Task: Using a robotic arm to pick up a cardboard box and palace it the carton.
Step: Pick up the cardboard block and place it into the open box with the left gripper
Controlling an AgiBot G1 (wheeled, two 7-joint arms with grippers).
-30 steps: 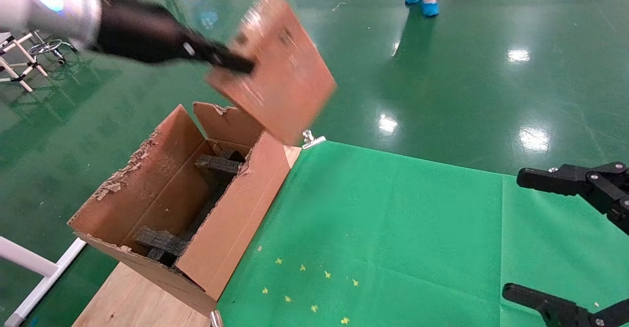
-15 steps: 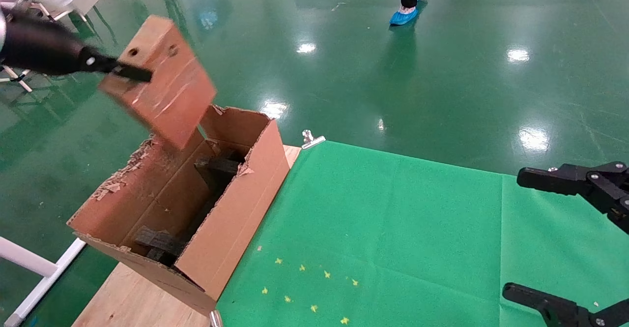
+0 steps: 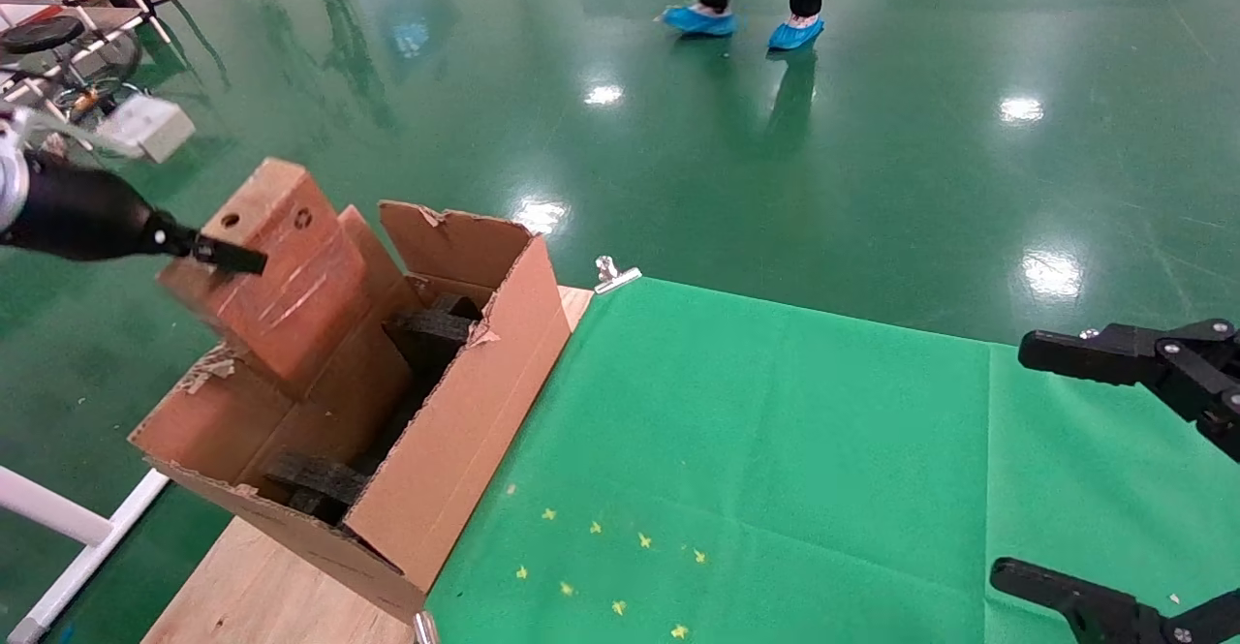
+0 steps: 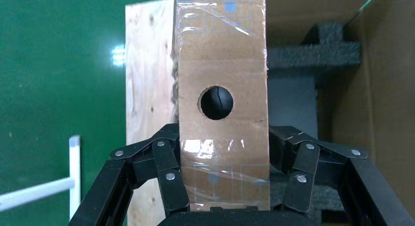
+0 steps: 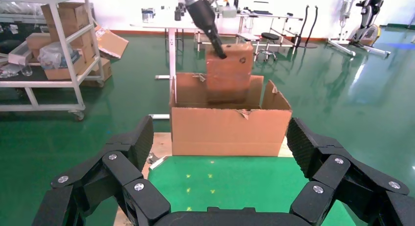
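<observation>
Cardboard box (image 3: 276, 271) lower, over carton (image 3: 455, 412) foam (image 3: 431, 324).

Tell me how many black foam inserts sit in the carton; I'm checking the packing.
2 visible: one foam insert toward the carton's far end, one foam insert at its near end. The box may hide more.

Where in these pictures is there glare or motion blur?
Head view: bright lamp reflections spot the glossy floor; the cardboard box held by the left gripper is slightly smeared. Left wrist view: the box's tape shines. Right wrist view: the box looks soft.
</observation>
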